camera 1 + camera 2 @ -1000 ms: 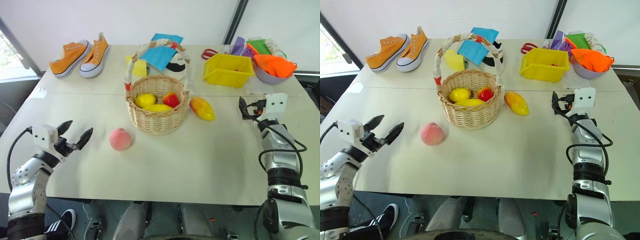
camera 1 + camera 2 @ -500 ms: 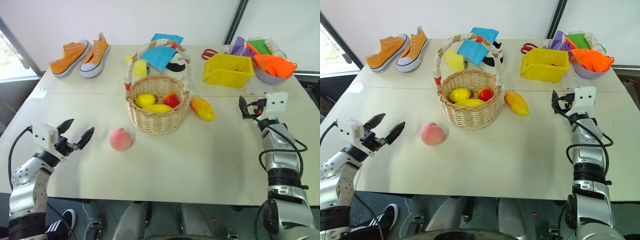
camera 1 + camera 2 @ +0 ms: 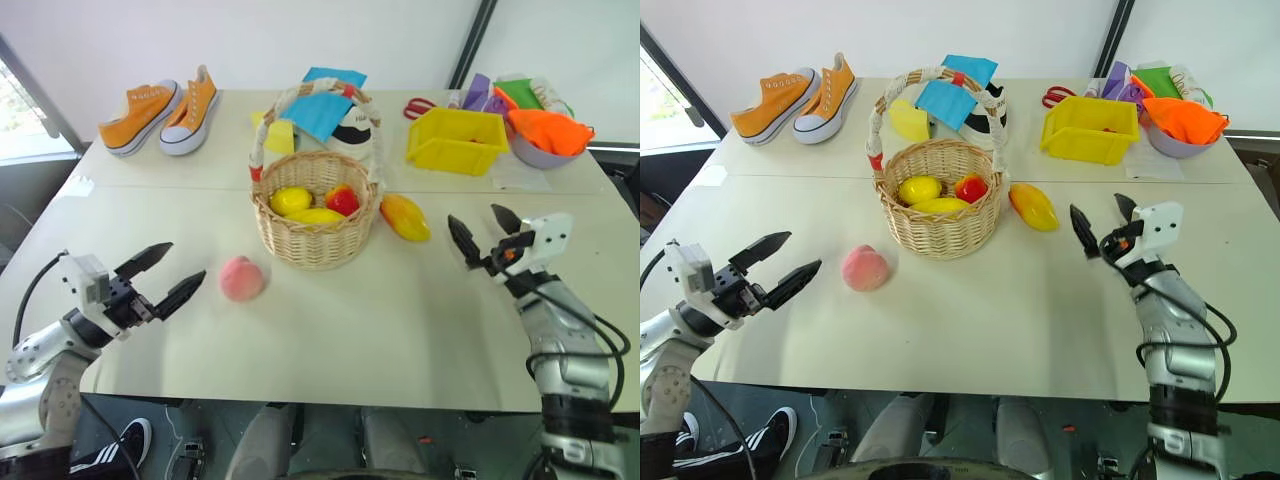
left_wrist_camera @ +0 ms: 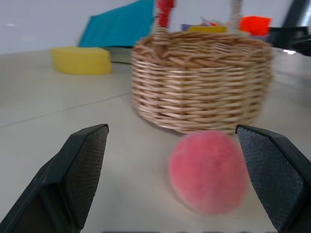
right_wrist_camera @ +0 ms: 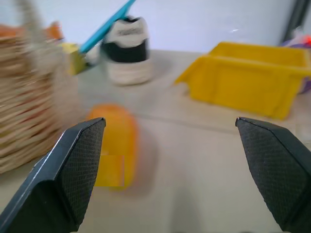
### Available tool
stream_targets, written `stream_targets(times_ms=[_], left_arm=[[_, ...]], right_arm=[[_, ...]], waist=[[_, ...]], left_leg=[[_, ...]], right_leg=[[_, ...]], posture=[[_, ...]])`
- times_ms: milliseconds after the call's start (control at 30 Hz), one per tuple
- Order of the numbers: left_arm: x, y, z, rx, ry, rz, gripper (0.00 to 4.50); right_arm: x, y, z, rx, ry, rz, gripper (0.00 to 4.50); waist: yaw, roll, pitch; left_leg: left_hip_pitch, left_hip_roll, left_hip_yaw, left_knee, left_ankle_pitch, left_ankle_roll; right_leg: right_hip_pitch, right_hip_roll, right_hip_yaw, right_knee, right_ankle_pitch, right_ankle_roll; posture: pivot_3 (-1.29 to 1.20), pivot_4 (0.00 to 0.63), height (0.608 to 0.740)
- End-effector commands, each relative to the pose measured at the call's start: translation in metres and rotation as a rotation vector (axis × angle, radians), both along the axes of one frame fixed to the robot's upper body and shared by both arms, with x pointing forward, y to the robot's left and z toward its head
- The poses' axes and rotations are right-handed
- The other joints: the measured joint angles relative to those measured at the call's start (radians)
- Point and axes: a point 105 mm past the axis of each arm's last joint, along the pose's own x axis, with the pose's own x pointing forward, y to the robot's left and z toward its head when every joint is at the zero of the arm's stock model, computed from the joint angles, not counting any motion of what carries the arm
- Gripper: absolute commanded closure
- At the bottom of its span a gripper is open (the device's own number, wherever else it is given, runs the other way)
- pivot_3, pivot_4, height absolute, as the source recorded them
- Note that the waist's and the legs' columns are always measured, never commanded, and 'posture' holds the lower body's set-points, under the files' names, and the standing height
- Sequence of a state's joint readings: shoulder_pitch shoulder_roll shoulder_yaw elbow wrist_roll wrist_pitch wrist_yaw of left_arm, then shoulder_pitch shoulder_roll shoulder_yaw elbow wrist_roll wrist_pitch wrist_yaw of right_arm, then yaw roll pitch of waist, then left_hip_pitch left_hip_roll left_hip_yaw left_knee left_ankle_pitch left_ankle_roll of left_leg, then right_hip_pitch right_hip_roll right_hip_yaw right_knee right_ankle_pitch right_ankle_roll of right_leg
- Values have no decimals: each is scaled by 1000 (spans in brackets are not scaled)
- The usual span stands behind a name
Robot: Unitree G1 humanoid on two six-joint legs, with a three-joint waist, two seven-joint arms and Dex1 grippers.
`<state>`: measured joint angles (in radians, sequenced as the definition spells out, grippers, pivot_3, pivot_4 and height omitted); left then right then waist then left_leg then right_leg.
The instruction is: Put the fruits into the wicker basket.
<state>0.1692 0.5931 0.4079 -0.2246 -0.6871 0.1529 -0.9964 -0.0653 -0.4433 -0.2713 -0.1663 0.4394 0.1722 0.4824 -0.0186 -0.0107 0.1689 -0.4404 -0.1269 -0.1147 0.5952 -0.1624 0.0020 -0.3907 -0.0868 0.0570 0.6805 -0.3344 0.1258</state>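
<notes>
Jaws spread, left gripper (image 3: 165, 272) faces the round, fuzzy pink peach (image 3: 241, 278).

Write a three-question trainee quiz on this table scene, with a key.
1. True or false: the peach lies inside the wicker basket.
2. Which fruit lies on the robot's right of the basket? A. the peach B. the mango C. neither
3. Fill in: both the left gripper and the right gripper have their fingers ____.

Key:
1. False; it lies on the table, on the basket's left and nearer the robot.
2. B.
3. Open, holding nothing.
</notes>
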Motion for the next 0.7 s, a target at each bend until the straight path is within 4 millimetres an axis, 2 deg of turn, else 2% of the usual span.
stream_targets(times_ms=[33, 167, 300, 433, 700], left_arm=[[-12, -12, 5, 56, -27, -80, 0], [-15, -18, 2, 94, -25, -125, 0], [-10, -21, 5, 98, -50, -118, 0], [-8, -24, 3, 94, -49, -125, 0], [-8, -30, 2, 87, -44, -140, 0]], right_arm=[[-10, 17, 11, -83, -4, 75, 29], [-12, 27, 7, -128, 38, 113, 29], [-3, 29, 9, -178, 58, 70, 29], [13, 33, 12, -226, 111, 10, 29], [51, 44, 33, -137, 291, -36, 29]], waist=[[1, 0, 0], [6, 0, 0], [5, 0, 0], [4, 0, 0], [5, 0, 0]], left_leg=[[0, 0, 0, 0, 0, 0], [0, 0, 0, 0, 0, -1], [0, 0, 0, 0, 0, -1], [0, 1, 0, 0, 0, -1], [0, 1, -1, -1, 0, 0]], right_leg=[[0, 0, 0, 0, 0, -1], [1, 0, -1, -2, -2, -5], [1, 0, -1, -3, -2, -5], [0, 0, -1, -3, -2, -5], [0, 0, -2, -5, -1, -5]], posture=[[0, 150, 740], [0, 150, 740], [0, 150, 740], [0, 150, 740], [0, 150, 740]])
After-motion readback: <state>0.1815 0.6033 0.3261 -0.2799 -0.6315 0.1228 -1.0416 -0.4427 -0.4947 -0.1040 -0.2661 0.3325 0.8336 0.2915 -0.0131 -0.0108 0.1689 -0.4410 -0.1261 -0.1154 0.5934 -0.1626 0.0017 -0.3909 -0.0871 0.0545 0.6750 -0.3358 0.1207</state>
